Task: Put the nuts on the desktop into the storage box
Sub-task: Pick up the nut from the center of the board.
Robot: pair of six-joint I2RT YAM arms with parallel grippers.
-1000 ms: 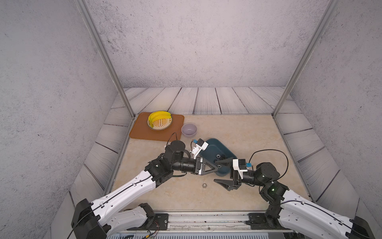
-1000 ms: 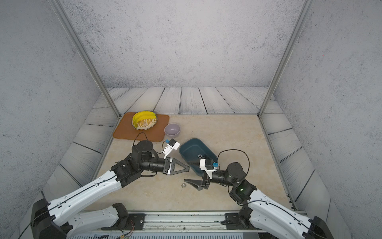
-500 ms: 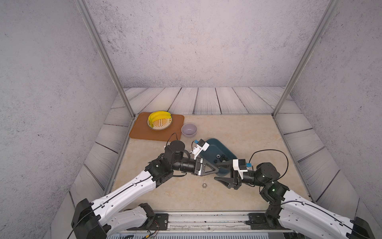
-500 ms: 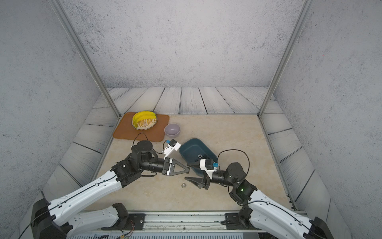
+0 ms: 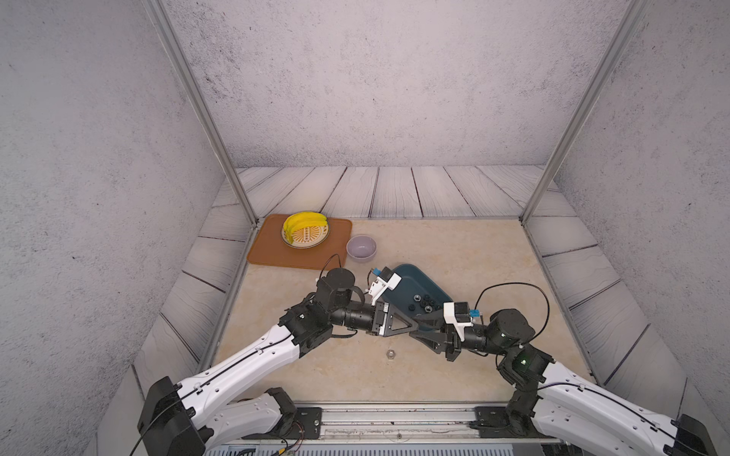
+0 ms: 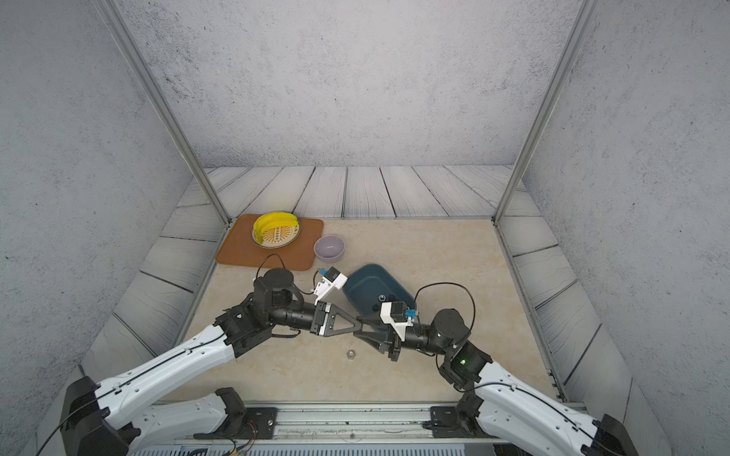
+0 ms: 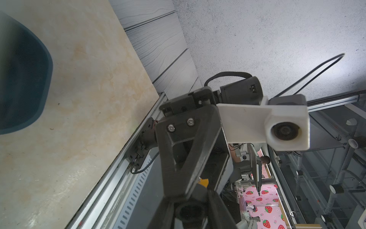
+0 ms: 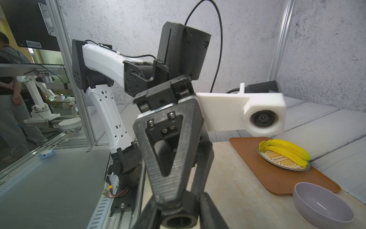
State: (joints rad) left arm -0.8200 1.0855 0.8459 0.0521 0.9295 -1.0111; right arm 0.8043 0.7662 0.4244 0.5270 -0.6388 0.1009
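Above the desktop [image 5: 454,252] my two grippers meet tip to tip, just in front of the dark teal storage box [image 5: 418,281]. My left gripper [image 5: 411,328] is shut on a black nut [image 8: 179,217]. My right gripper [image 5: 418,331] is closing on that same nut [image 7: 191,213], its fingers at the nut's sides but not yet gripping it. Several black nuts [image 5: 424,304] lie inside the box. One silver nut [image 5: 390,353] lies on the desktop in front of the grippers and shows in both top views, silver nut [image 6: 350,354].
A lavender bowl [image 5: 361,248] stands behind the box. At the back left, an orange-brown mat [image 5: 268,252] carries a plate of bananas [image 5: 305,231]. Metal frame posts [image 5: 237,185] stand at the back corners and a rail [image 5: 395,414] runs along the front edge.
My right gripper has stayed at the left gripper's tips and its jaws have been closing from wide open toward the black nut. The left gripper has held still, shut.
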